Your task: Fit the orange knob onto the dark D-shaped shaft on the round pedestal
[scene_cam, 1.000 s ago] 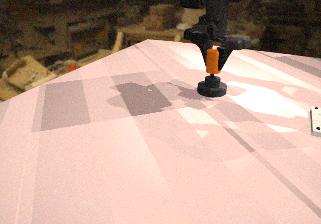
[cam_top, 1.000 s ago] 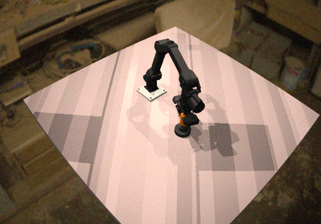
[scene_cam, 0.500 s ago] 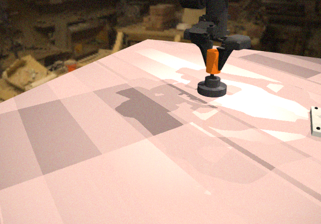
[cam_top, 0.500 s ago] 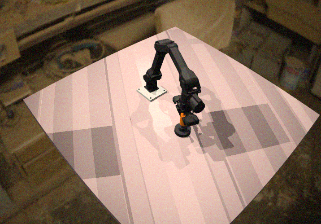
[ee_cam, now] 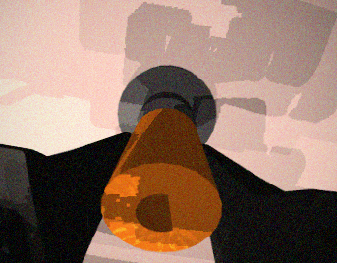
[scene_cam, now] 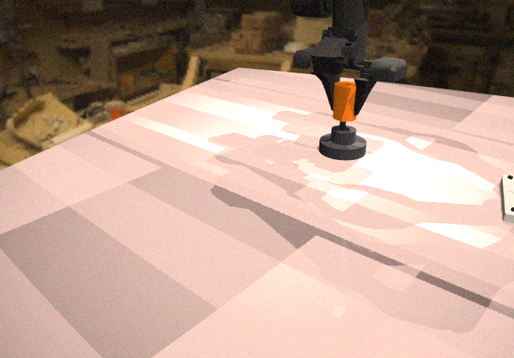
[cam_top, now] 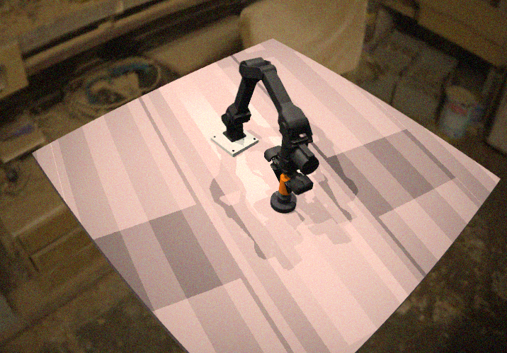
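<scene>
I see the orange knob [scene_cam: 344, 100] standing upright, its long axis vertical, directly above the dark shaft [scene_cam: 342, 124], whose short bare stub shows between the knob's bottom and the round pedestal [scene_cam: 342, 147]. In the wrist view the knob's near end face shows a D-shaped hole [ee_cam: 153, 212] with its flat side to the right. My gripper [scene_cam: 346, 98] points straight down and is clamped on the knob, one finger on each side. The pedestal rests on the pink table [scene_cam: 166, 242].
</scene>
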